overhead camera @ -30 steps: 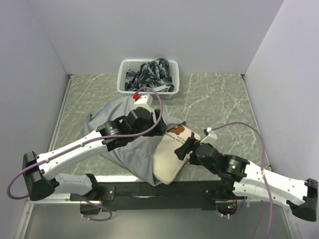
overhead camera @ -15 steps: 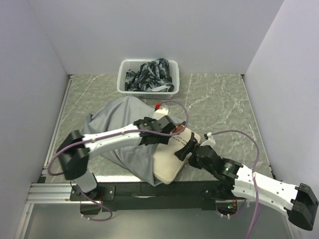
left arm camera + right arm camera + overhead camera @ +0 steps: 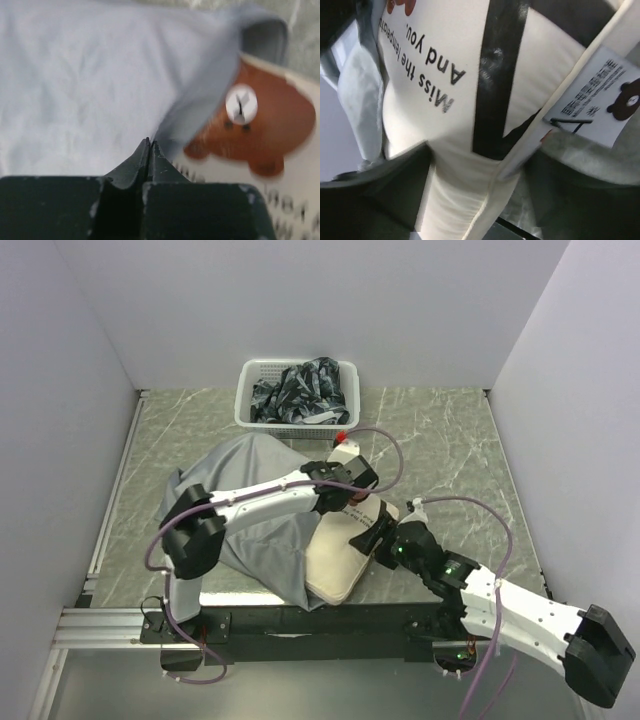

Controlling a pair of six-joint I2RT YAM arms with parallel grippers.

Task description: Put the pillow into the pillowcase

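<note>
The cream pillow (image 3: pixel 338 562) lies near the table's front, its bear-face end (image 3: pixel 272 122) pointing away from the arms. The grey pillowcase (image 3: pixel 245 495) is heaped to its left and laps over the pillow's left side. My left gripper (image 3: pixel 352 500) is at the bear end, its jaws pressed together (image 3: pixel 150 143) where the pillowcase's folded hem (image 3: pixel 200 105) starts. My right gripper (image 3: pixel 384 536) straddles the pillow's right edge. In the right wrist view the pillow (image 3: pixel 445 65) fills the gap of that gripper (image 3: pixel 480 152), wrinkled and touching both fingers.
A white basket (image 3: pixel 248 412) holding dark patterned cloth (image 3: pixel 300 390) stands at the back wall. A printed white label (image 3: pixel 602 95) hangs off the pillow's right edge. Walls close in the left, right and back sides. A black rail (image 3: pixel 300 622) runs along the front.
My left gripper swung right from above the pillowcase to the pillow's bear end and shut there. My right gripper slid further onto the pillow's edge and narrowed.
</note>
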